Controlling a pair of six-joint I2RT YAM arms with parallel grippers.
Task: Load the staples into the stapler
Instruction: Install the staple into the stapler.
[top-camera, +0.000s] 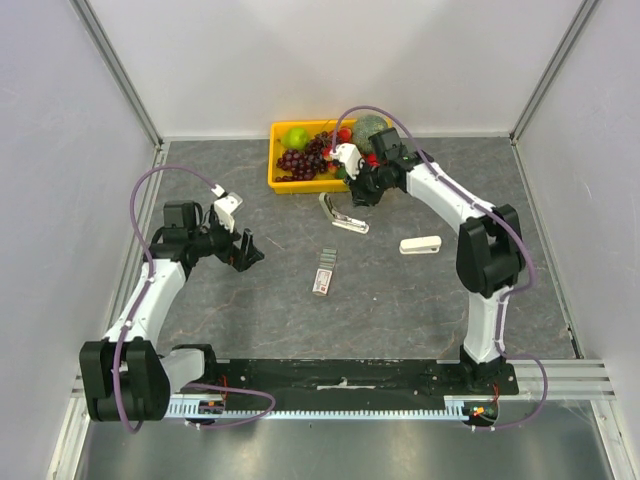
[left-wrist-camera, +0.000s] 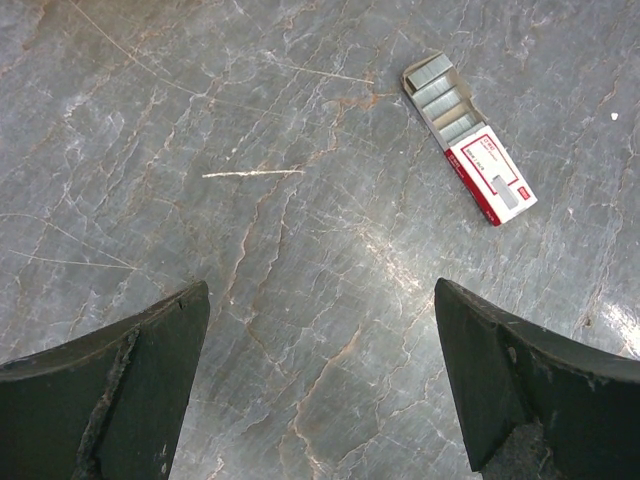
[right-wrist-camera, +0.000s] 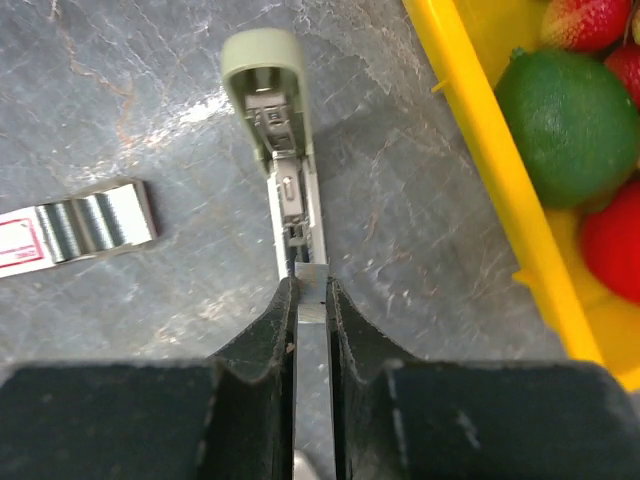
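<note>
Right gripper (right-wrist-camera: 310, 292): nearly shut, pinches small strip of staples above opened pale-green stapler (right-wrist-camera: 280, 140) toward 12 o'clock; could slip, twisting it.

Red-and-white staples box (left-wrist-camera: 468, 138), pale green stapler (right-wrist-camera: 283, 170), yellow tray (right-wrist-camera: 490, 170); grey veined table (left-wrist-camera: 300, 300)

We see a matt, stone-veined table (left-wrist-camera: 200, 100), a stapler (right-wrist-camera: 285, 170) of pale plastic and bright metal, silvery staples (left-wrist-camera: 440, 90) in printed card, and a glossy plastic tray (right-wrist-camera: 480, 140).

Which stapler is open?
The stapler by the yellow bin, lying on the table below the right gripper; the other stapler lies closed, alone.
</note>
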